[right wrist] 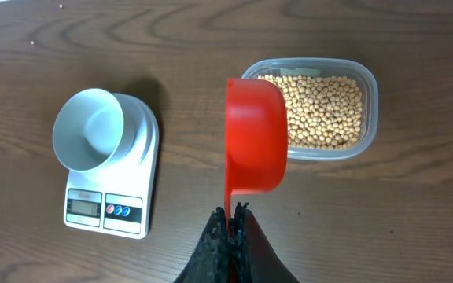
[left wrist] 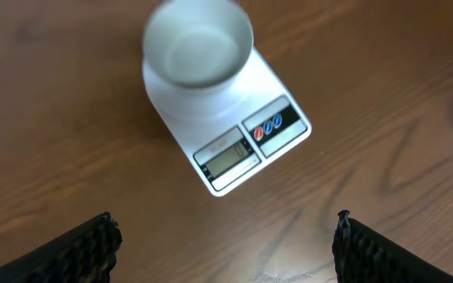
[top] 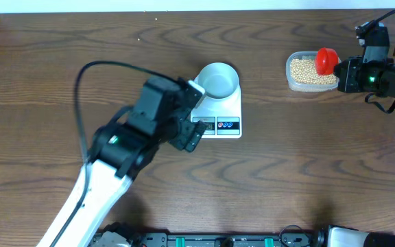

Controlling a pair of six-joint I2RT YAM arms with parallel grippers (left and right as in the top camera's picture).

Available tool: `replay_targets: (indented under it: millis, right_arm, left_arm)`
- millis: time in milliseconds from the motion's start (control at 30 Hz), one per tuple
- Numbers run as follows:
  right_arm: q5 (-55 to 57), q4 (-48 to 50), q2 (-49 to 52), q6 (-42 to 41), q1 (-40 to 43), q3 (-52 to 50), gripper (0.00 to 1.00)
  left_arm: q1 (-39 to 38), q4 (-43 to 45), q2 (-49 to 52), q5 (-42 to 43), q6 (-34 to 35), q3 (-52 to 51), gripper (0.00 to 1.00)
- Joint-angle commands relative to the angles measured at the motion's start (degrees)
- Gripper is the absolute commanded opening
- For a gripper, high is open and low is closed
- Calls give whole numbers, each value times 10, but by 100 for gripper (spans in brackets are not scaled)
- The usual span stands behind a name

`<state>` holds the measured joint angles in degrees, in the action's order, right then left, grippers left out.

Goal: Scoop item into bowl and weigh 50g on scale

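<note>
Holding scoop at tub on the right side; noting bowl empty on scale.

Clenching right gripper jaws on the scoop handle, its long axis running straight out from the jaws, cup overlapping the tub's edge; contact not determinable, nor the cup's contents. Finding beans in the tub only, just beside the cup. Placing bowl and scale together to the left across the surface. Judging the right arm nearer the beans, the left nearer the scale. Recording left gripper jaws released, grasping nothing, poised short of the scale. Seeing the clamp on the handle in the right wrist view alone; getting the display largest in the left wrist view, digits unreadable; seeing both arms together only overhead.
</note>
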<state>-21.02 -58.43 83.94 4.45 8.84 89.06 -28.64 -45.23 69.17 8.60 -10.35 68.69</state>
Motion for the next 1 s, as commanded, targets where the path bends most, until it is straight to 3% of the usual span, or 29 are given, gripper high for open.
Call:
replay_targets:
  millis: [0, 300, 667, 967]
  right_arm:
    - [-1, 3, 1, 8, 5, -3, 1]
    - [-1, 3, 1, 8, 5, -3, 1]
    - [-1, -5, 1, 8, 5, -3, 1]
    - [-1, -3, 1, 8, 5, -3, 1]
  left_arm:
    - [1, 0, -37, -33, 28, -41, 89]
    - [1, 101, -75, -14, 51, -189, 89]
    - [1, 115, -61, -11, 33, -187, 89]
    - [38, 114, -59, 38, 22, -185, 89]
